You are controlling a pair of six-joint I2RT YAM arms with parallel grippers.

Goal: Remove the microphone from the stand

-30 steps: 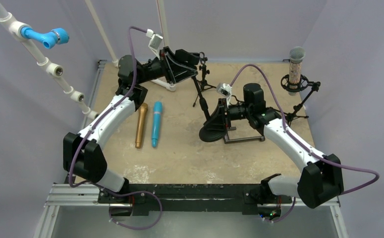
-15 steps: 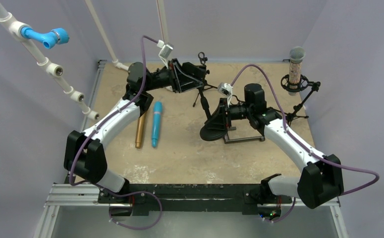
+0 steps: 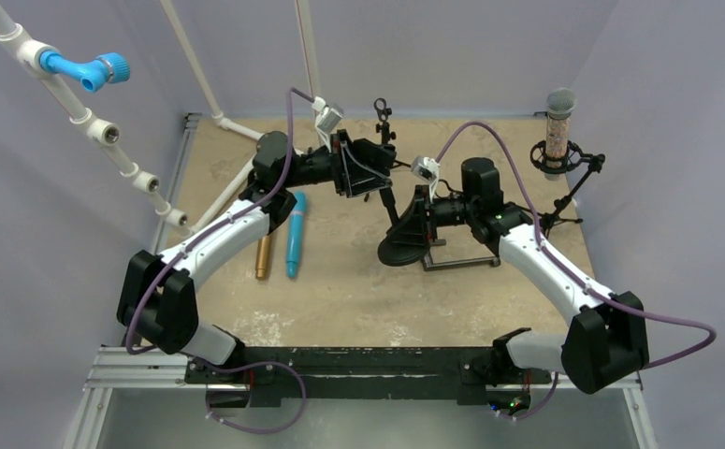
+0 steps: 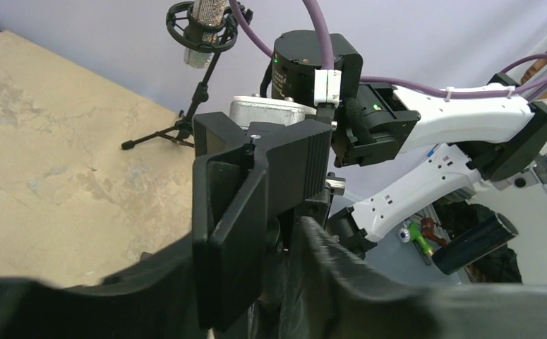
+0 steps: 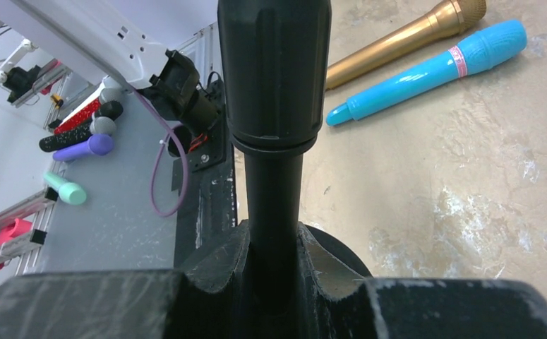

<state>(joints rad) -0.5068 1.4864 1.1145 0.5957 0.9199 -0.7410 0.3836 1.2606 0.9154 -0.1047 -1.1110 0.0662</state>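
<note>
Where the tan tabletop (image 3: 340,290) reaches its far right corner, in the upper right of the overhead view, the microphone (image 3: 558,131) stands upright. It has a glittery, speckled barrel topped by a grey mesh dome, and it is ringed by a black circular shock mount (image 3: 535,152) on a thin black tripod stand (image 3: 573,195). Both arms are well apart from it. In the left wrist view it shows in the upper left, with its head cut off by the frame edge. At the centre of the overhead view, the right gripper (image 5: 273,254) is clamped tight on a smooth black pole (image 5: 274,106). The pole widens into a faintly grooved sleeve above the fingers and has a round, dished black base (image 3: 400,251) behind it. The left gripper (image 3: 377,173) sits just left of a thin black upright behind the right gripper; whether that is the same pole is hard to make out. Its fingers are only dark blurs along the bottom of its own camera view, so I cannot tell whether they are parted or gripping anything. Left of centre, a gold microphone (image 3: 264,254) and a blue microphone (image 3: 294,238) lie side by side on the mottled, worn surface. The gold one's upper end is hidden under the left arm (image 3: 218,220). Purple cables (image 3: 475,126) loop over both arms. Several coloured microphones (image 5: 80,148) lie off the table at the left of the right wrist view, small and soft-edged.
</note>
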